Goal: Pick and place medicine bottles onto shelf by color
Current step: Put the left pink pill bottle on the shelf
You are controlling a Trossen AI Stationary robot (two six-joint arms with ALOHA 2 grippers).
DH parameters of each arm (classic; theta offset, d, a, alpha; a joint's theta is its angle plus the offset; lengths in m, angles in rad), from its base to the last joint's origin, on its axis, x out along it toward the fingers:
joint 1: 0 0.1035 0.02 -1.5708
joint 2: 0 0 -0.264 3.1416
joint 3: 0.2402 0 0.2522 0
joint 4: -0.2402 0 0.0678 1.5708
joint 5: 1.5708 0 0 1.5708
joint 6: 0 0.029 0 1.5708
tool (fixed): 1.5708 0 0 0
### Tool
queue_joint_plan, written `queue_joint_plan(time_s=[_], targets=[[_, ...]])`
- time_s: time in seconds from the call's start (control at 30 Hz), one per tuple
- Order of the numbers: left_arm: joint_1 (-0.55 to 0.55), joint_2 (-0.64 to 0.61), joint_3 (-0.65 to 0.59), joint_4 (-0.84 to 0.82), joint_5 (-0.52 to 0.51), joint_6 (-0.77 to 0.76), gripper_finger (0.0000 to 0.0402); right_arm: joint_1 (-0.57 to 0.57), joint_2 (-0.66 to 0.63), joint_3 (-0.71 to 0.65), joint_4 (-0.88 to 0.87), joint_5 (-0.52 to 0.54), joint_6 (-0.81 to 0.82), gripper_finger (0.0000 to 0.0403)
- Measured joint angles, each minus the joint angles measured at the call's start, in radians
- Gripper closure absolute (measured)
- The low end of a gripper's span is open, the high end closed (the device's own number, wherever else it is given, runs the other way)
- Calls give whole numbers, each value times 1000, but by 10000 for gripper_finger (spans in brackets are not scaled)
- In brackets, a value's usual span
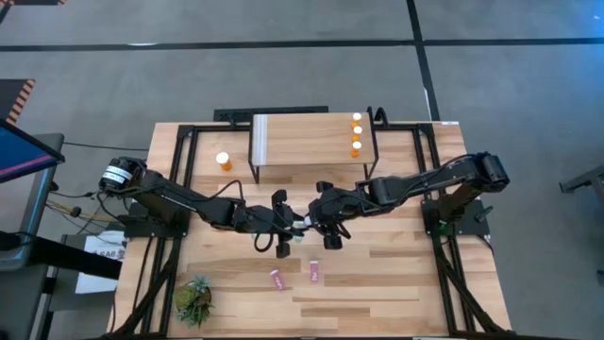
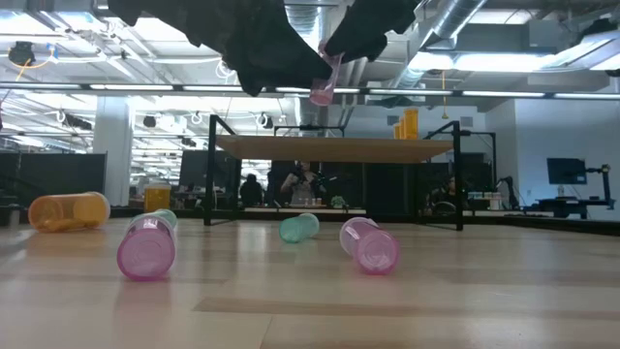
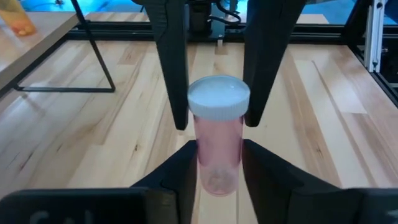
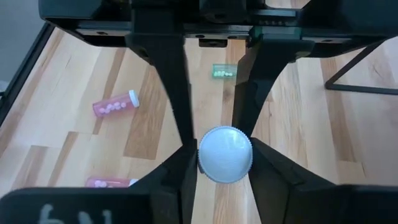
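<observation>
Wooden tabletop [image 1: 377, 274] carrying the shelf [image 1: 302, 142] at its far edge. Mid-table, above the surface, both claws are meeting on one pink bottle [image 3: 216, 146]: left gripper [image 3: 214, 165] is pinching its body between narrowed fingers, right gripper [image 4: 217, 163] is closing around its white cap [image 4: 225, 154]. Two more pink bottles [image 1: 276, 279] are lying nearer the front edge.

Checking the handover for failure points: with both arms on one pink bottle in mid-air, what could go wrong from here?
1. The pink bottle hangs above the table between both grippers. The right gripper has its jaws only on the white cap, so if the left gripper lets go too soon, the bottle may slip or tilt.
2. A dropped bottle would probably land near the two pink bottles lying loose below and could set them rolling.
</observation>
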State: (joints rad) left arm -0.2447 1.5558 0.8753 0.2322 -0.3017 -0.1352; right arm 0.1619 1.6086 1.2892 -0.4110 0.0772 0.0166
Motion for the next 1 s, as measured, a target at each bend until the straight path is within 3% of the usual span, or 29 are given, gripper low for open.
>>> queue_joint_plan(time_s=[0.23, 0.43, 0.7, 1.0], targets=[[-1, 0, 0, -18, -69, 4, 212, -6, 0, 0, 0, 1, 1, 264], [0, -29, -1, -129, -137, 1, 174, -36, 0, 9, -18, 1, 1, 259], [-5, -122, -1, -285, -259, -52, 168, -121, -1, 105, -124, 1, 1, 264], [-6, -137, -1, -286, -255, -46, 169, -316, -1, 239, -229, 1, -31, 256]])
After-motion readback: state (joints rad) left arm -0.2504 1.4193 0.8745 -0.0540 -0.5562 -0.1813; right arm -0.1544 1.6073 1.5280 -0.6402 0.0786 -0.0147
